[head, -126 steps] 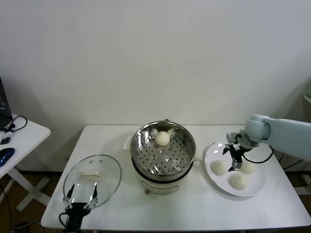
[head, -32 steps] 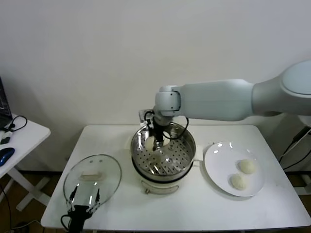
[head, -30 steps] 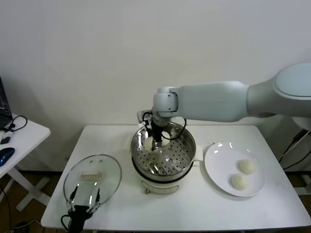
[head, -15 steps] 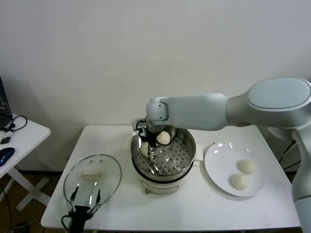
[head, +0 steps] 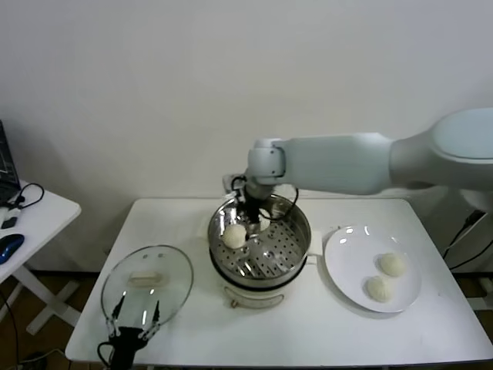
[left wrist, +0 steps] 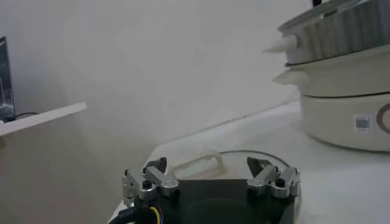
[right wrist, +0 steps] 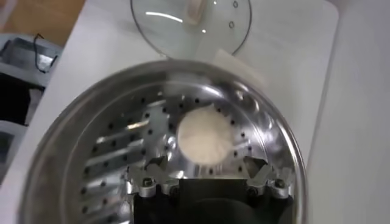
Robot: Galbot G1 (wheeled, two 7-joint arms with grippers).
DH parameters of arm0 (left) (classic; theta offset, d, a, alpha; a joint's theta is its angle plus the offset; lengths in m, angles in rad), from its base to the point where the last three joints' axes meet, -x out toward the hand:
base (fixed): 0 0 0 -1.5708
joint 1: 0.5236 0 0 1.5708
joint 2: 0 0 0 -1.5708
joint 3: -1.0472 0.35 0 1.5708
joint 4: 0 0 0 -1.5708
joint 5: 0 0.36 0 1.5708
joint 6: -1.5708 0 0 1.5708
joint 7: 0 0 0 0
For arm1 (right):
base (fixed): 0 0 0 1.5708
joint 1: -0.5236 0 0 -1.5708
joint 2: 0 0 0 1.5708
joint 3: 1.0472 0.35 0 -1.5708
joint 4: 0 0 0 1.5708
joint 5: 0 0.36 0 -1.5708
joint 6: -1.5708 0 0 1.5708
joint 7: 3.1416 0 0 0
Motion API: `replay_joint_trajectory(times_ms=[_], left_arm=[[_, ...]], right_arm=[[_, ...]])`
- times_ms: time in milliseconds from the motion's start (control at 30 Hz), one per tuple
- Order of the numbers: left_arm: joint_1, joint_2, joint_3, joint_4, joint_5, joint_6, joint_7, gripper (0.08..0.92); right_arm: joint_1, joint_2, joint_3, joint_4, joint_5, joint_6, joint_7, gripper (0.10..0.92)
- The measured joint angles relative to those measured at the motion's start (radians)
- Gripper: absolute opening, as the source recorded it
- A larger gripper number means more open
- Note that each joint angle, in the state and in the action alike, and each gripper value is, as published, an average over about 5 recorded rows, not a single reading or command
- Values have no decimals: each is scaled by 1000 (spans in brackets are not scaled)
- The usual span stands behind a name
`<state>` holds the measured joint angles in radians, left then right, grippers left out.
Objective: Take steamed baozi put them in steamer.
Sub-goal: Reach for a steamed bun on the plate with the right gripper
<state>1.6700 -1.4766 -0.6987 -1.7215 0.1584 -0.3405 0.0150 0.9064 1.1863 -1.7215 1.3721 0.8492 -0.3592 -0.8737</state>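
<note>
Baozi lies free on steamer floor, just beyond wide-open right fingers.

We rate this a lab/test room staged as a kitchen, not a real home. Evidence: bare white wall fills upper frame, no cabinets, tiles or fittings. White folding-type table at centre w/ only a steamer, glass lid lower left & white plate lower right. Second white desk at left edge carries cables, a blue mouse & part of a dark screen, i.e. operator workstation.
</note>
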Motion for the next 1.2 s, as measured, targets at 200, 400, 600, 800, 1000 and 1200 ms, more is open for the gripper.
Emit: replay_joint_trajectory(times_ms=[200, 400, 600, 800, 1000, 1200], left_arm=[[2, 1, 2, 0, 5, -1, 0, 823], [0, 3, 3, -1, 8, 0, 1, 823], [3, 2, 1, -1, 10, 0, 1, 823], [3, -2, -3, 3, 13, -2, 0, 823], [9, -7, -9, 7, 23, -3, 0, 823], [23, -11, -17, 5, 31, -7, 0, 823]], right_arm=[[138, -179, -89, 102, -54, 49, -65, 823], [200, -353, -202, 172, -161, 81, -91, 823], [170, -491, -251, 193, -276, 91, -93, 823], [60, -581, -225, 175, -372, 96, -92, 823], [-88, -618, -144, 136, -454, 96, -80, 823], [-236, -622, -41, 75, -515, 97, -69, 823]])
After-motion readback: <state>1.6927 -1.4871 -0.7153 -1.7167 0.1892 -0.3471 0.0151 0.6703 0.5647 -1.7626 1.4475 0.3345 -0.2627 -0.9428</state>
